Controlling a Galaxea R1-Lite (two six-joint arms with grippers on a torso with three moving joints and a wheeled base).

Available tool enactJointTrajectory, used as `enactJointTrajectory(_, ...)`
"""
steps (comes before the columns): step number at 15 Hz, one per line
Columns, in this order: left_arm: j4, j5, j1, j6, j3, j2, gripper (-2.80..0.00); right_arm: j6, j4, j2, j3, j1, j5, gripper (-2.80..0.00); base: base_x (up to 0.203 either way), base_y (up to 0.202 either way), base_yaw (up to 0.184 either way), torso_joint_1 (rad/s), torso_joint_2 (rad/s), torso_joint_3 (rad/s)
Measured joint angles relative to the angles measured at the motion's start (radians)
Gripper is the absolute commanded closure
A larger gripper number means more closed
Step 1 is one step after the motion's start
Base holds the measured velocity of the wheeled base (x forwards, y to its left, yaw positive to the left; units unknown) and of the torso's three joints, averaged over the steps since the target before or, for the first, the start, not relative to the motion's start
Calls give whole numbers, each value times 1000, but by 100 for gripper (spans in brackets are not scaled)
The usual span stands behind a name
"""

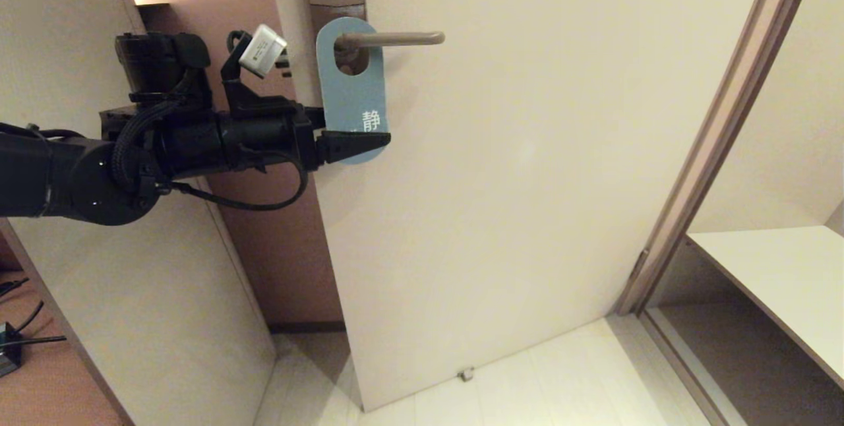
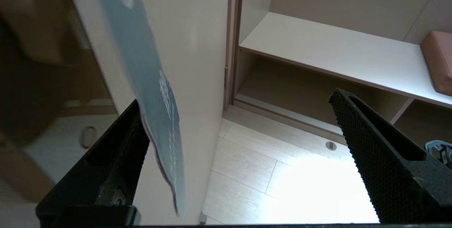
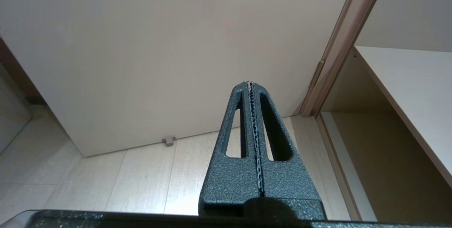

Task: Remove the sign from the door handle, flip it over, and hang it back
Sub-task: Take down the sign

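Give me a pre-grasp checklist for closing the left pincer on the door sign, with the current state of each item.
1. Sign hanging on the door handle, blue-grey side out: ok.
2. Left pincer open wide: ok.
3. Pincer at the sign's lower end: ok.
4. Sign's lower edge between the fingers: ok; in the left wrist view it lies close to one finger, the other finger far off.
5. Contact between that near finger and the sign: cannot tell.
6. Right pincer shut, empty, away from the sign: ok.
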Motion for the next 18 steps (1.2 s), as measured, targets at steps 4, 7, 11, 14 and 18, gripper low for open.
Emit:
enactJointTrajectory(4,-9,54,3,0,0,15,-280,0,0,0,-1,0,0,0,0,0,0,0,0,0)
enactJointTrajectory(7,-22,55,11,-4,0,25,-280,0,0,0,-1,0,0,0,0,0,0,0,0,0)
enactJointTrajectory(11,-26,58,38,-1,-2,33,-280,0,0,0,0,0,-1,0,0,0,0,0,0,0)
enactJointTrajectory(14,-26,77,47,0,-6,34,-280,0,0,0,0,0,0,0,0,0,0,0,0,0)
enactJointTrajectory(18,-27,122,56,3,-18,40,-280,0,0,0,0,0,-1,0,0,0,0,0,0,0)
